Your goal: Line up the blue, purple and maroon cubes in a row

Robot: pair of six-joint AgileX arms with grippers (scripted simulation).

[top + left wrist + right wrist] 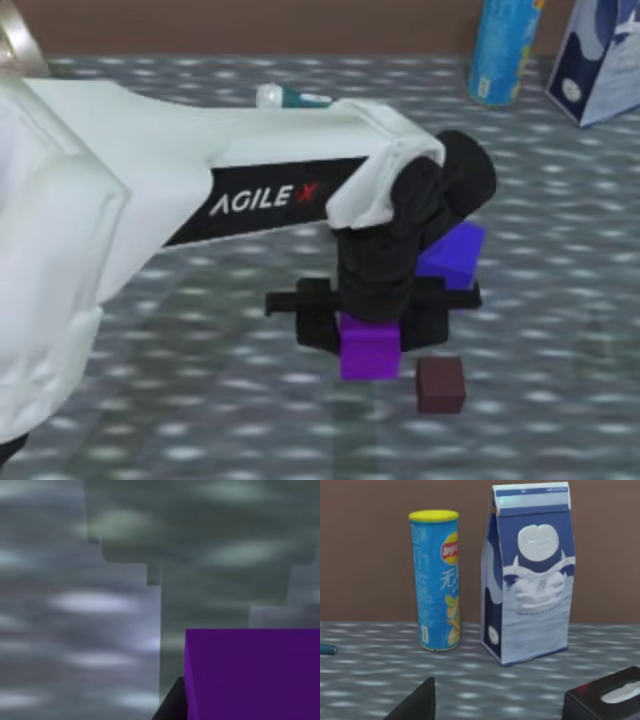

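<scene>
While the left end effector (372,330) hangs over the middle of the table (560,300), it is clenched on the purple cube (369,348); the left wrist view shows that cube filling a corner, with a dark finger against its side. The blue cube (455,252) sits just behind, partly hidden by the wrist, and the maroon cube (441,384) lies near the purple one, toward the right and front.

To my eye, the step in hand is setting the purple cube down beside the maroon one, on its left. Doing it well means lowering squarely until the base meets the table, keeping its faces parallel to the maroon one's, and releasing only once it rests flat, without nudging the maroon cube.

The count: one blue, one purple and one maroon cube. Away from the cubes stand one crisp tube (437,580), one milk carton (530,575) and one tissue box (607,697). The right arm is parked outside the top view; whether its end effector is released I cannot tell.
</scene>
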